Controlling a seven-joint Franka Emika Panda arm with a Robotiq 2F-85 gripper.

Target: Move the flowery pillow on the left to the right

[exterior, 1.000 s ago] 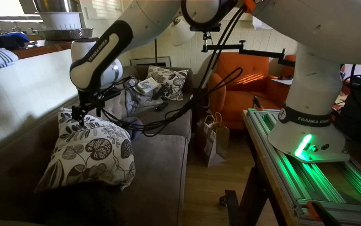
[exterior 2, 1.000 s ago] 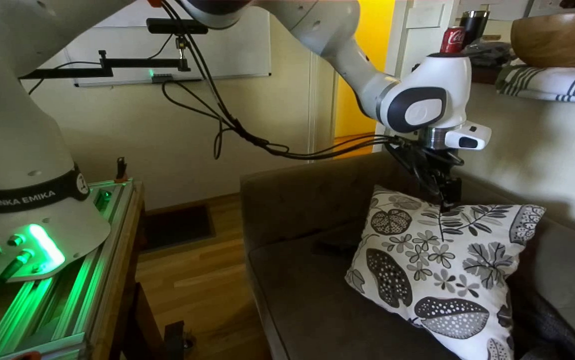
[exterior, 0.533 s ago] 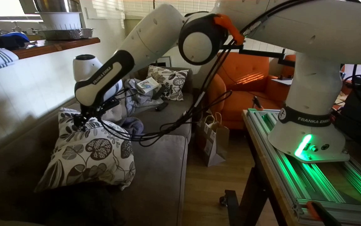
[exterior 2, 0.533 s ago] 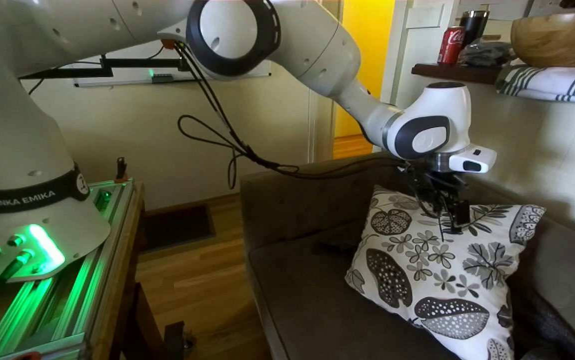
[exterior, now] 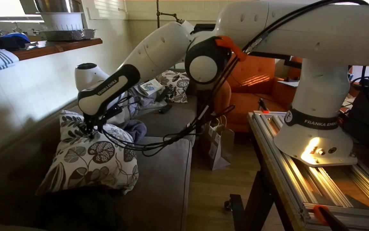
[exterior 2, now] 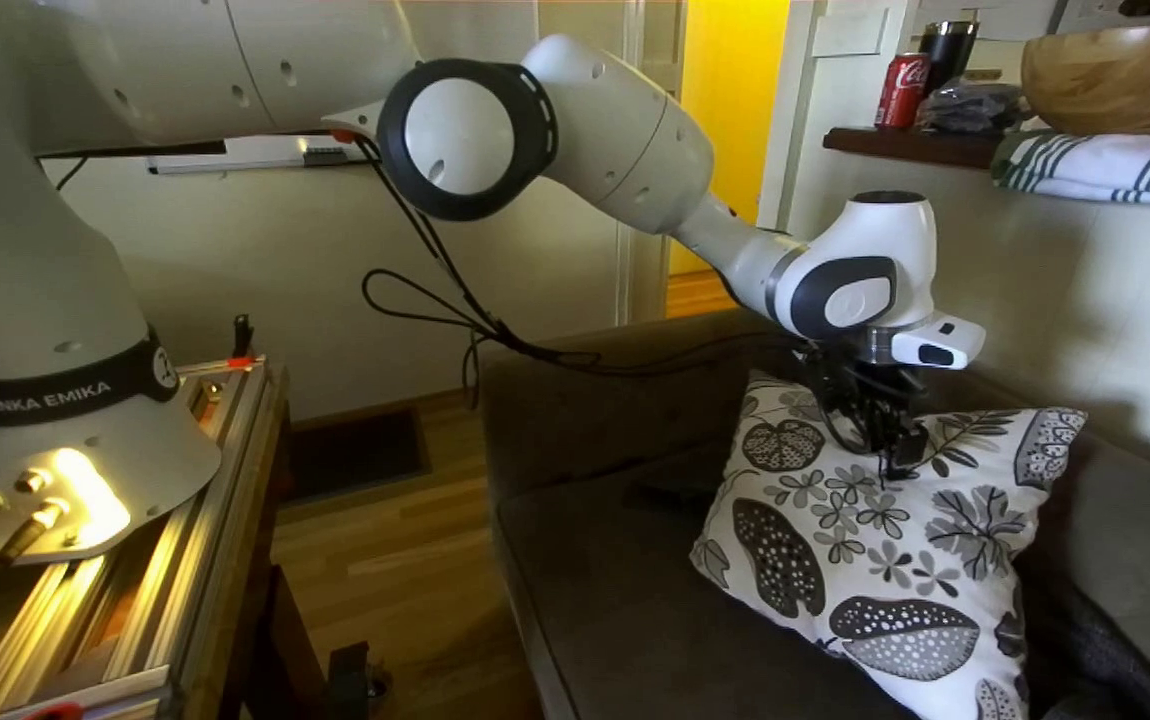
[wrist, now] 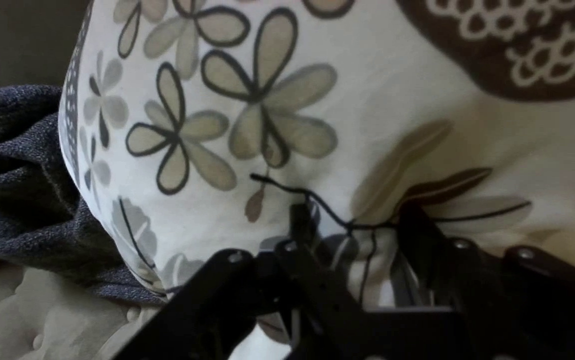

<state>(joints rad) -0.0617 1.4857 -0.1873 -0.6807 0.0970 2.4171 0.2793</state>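
Observation:
The flowery pillow [exterior: 91,157], white with grey and brown leaf prints, leans on the sofa's left part in an exterior view; its front also shows in an exterior view [exterior 2: 885,560]. My black gripper [exterior 2: 900,468] points down at its upper part, fingertips against the cloth. In the wrist view the gripper [wrist: 352,215] has its two fingers apart, with creased pillow cloth [wrist: 372,250] rising between them. The jaws stand partway, narrower than fully spread. Whether the cloth is gripped firmly does not show. The fingertips are partly sunk in shadow and folds.
A similar pillow [exterior: 175,86] lies at the sofa's far end, near a book [exterior: 151,87] and grey cloth [exterior: 134,128]. A wooden shelf [exterior 2: 920,147] juts from the wall above. Cables [exterior: 158,141] hang from the arm. A paper bag [exterior: 218,144] stands on the floor.
My gripper has come down from above the pillow onto its upper part, and its fingers have drawn closer together. The pillow has barely shifted. The base light turned from green to yellowish white.

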